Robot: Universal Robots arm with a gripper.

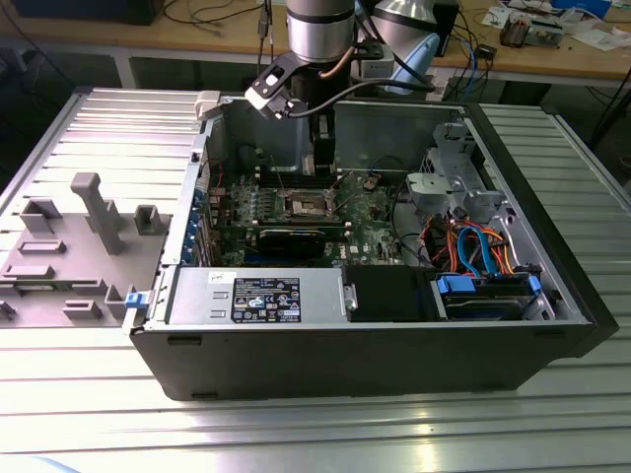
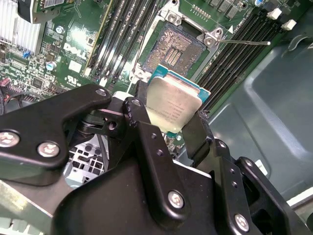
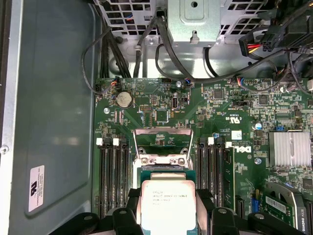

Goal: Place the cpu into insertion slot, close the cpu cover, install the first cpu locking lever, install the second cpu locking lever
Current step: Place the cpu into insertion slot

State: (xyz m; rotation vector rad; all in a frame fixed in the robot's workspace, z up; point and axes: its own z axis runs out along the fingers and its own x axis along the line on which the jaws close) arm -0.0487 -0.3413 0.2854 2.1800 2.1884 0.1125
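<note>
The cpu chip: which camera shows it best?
The second wrist view: the cpu sits mid-picture, tilted, gripped at two edges by the claw. The first wrist view cuts off part of its face. In the exterior view it is too small to tell.

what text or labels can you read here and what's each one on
cpu lid, gripped by the pincer: engraved lines, too fine to read.
Power supply sticker: print too small to read.
White sticker on the case wall: too small to read.
Motherboard: a white logo and tiny component marks, not quoted here.
</note>
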